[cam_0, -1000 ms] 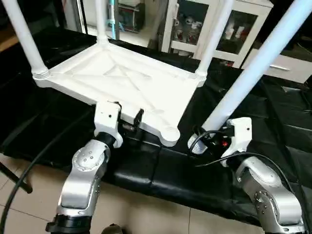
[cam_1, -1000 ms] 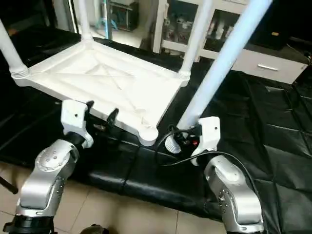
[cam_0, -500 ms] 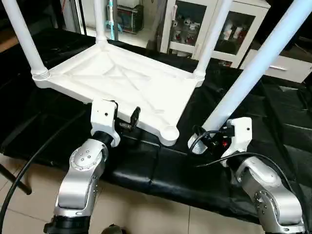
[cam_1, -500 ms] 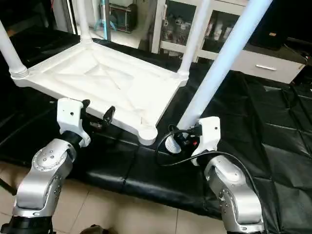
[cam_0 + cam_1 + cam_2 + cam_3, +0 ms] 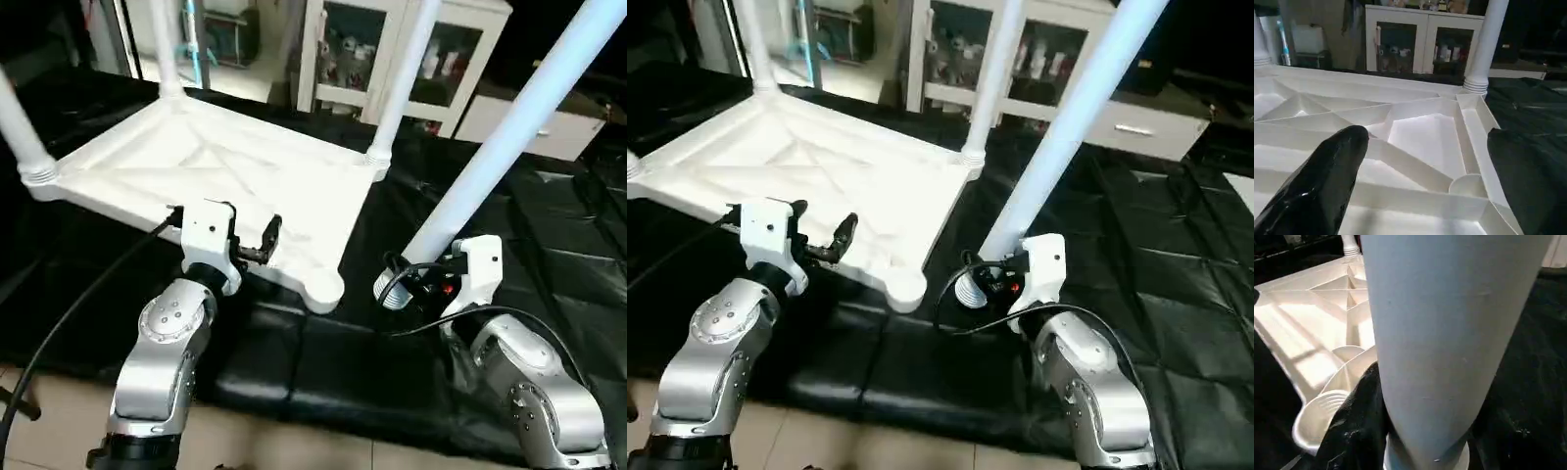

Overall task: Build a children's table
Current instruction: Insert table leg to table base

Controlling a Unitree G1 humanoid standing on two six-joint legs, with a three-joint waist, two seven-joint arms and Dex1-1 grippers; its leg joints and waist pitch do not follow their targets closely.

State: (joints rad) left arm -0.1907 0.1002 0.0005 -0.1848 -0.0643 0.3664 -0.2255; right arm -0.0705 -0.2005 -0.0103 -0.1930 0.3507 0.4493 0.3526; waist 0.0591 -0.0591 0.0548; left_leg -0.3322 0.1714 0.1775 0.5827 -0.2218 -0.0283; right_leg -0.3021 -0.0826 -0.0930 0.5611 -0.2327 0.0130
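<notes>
The children's table [image 5: 225, 171] lies upside down on the black surface [image 5: 549, 255], in the upper left and centre of the head views, with its ribbed underside facing up. Three white legs already stand in their corners: one at the far left edge [image 5: 20, 122], one at the back [image 5: 167, 49] and one near the top centre [image 5: 397, 83]. They point straight up, out of the top of the frame.

The step in hand seems to be fitting the last leg. The right gripper [image 5: 416, 284] is closed around the thick lower end of the fourth leg [image 5: 509, 127], and holds it just beside the empty corner socket [image 5: 323, 289] at the lower centre. The long axis of this leg goes from the gripper up toward the upper right corner of the frame, so it leans away from the table.

The left gripper [image 5: 250, 240] is wide open and holds nothing; it hovers at the near edge of the top, with one black finger [image 5: 1322, 181] over the ribs.

The next move probably asks to bring the leg upright, put its end over the empty socket and turn or press it in, while the left gripper steadies the top.
</notes>
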